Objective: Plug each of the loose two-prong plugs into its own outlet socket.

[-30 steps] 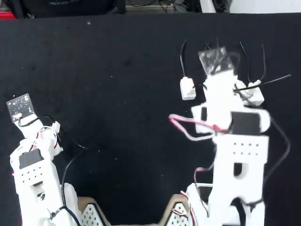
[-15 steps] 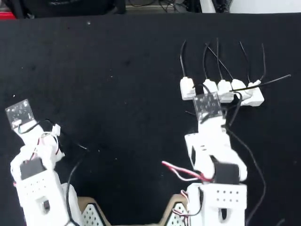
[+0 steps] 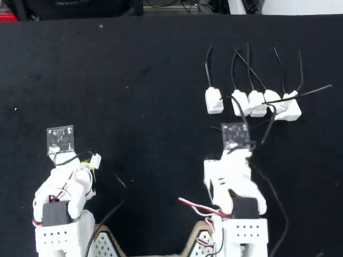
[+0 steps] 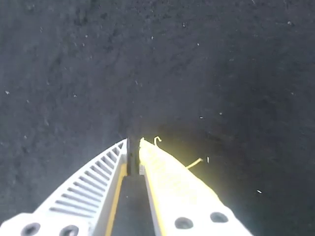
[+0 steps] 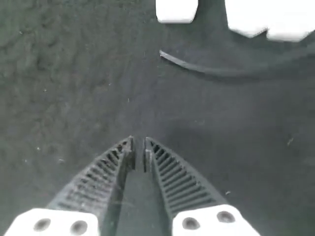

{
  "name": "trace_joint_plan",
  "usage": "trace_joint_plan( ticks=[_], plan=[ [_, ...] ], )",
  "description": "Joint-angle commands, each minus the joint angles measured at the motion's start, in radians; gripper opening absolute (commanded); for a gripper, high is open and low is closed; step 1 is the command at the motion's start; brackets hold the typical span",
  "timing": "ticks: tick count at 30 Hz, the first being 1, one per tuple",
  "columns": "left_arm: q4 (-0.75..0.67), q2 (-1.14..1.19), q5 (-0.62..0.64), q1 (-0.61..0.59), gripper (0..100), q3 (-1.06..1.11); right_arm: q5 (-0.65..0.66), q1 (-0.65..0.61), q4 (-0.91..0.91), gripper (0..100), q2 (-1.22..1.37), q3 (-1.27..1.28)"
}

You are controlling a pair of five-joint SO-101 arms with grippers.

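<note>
Our left gripper (image 4: 133, 147) has its 2 fingers nearly shut on nothing, with bare black table (image 4: 206, 59) under and ahead of it. Our right gripper (image 5: 139, 151) is also drawn together and empty, with a sliver of gap at the tips.

Just ahead of the right gripper a black cord (image 5: 197, 65) lies across the table. Beyond the cord, well apart from the tips, sit a lone white block (image 5: 176, 11) and beside it a row of white blocks (image 5: 268, 22).

We judge the task done or nearly so. The row looks joined up, each piece trails its own cord away from the gripper, and no plug lies loose near either tool. We cannot tell whether the lone block is a seated pair or a leftover plug.

The high view gives the whole row, some 4 pieces, with the cords fanning beyond. The right wrist view gives the blocks' near edges and the fingers' stance, which we cannot read from above.
</note>
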Motion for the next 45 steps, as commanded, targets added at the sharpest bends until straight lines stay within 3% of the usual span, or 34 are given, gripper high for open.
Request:
trace_joint_plan(
  ticks=[1,6,45],
  plan=[
    [-0.003,0.006,0.021,-0.031,6,0.094,-0.081,-0.006,0.023,2.1,-0.116,0.047],
    [0.005,0.006,0.026,-0.074,5,0.162,-0.08,-0.009,0.259,1.9,-0.217,0.041],
    [0.006,-0.048,0.026,-0.073,5,0.159,-0.08,0.009,0.261,1.9,-0.236,0.041]
  ],
)
